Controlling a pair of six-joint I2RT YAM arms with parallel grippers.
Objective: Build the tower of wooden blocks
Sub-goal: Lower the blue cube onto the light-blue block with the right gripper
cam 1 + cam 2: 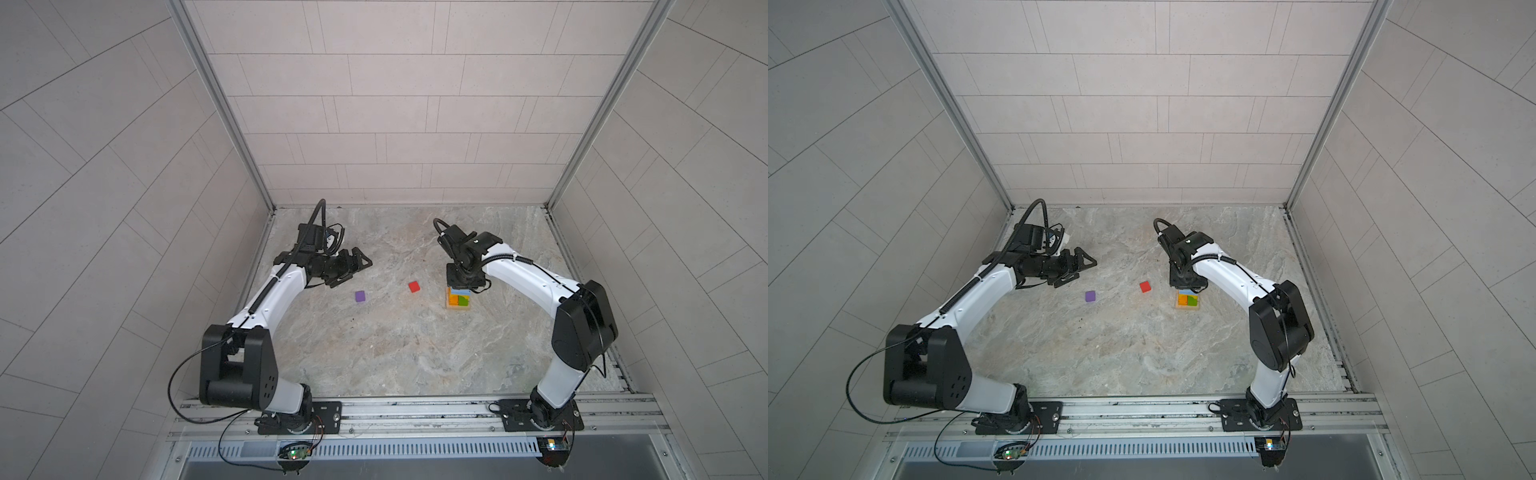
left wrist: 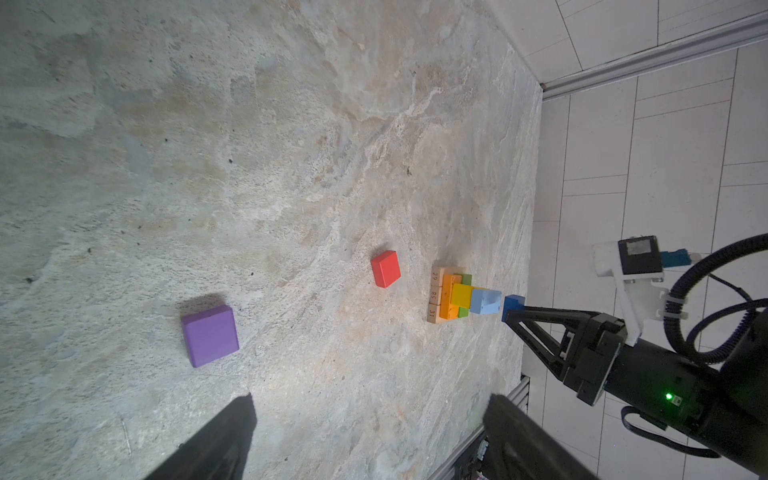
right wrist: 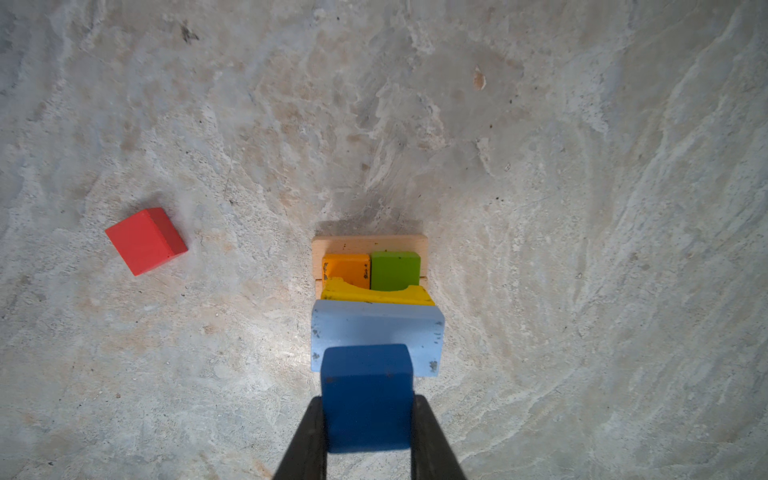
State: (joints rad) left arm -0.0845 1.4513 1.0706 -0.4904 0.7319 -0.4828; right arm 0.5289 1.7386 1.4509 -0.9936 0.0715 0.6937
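The tower (image 1: 458, 299) (image 1: 1187, 300) stands right of centre: tan base bars (image 3: 370, 243), orange (image 3: 345, 271) and green (image 3: 395, 270) bricks, a yellow brick (image 3: 376, 294), and a light-blue brick (image 3: 376, 328) on top. My right gripper (image 3: 368, 401) (image 2: 513, 316) is shut on a blue cube (image 3: 368, 395) (image 2: 513, 304), held just above the light-blue brick with a small gap. A red cube (image 1: 414, 286) (image 2: 386, 269) lies left of the tower, and a purple cube (image 1: 360, 296) (image 2: 210, 336) farther left. My left gripper (image 1: 353, 271) (image 2: 372, 399) is open and empty, behind the purple cube.
The blocks rest on a marbled tabletop (image 1: 395, 353). Tiled walls close it in at the back and both sides. An aluminium rail (image 1: 415, 409) with both arm bases runs along the front edge.
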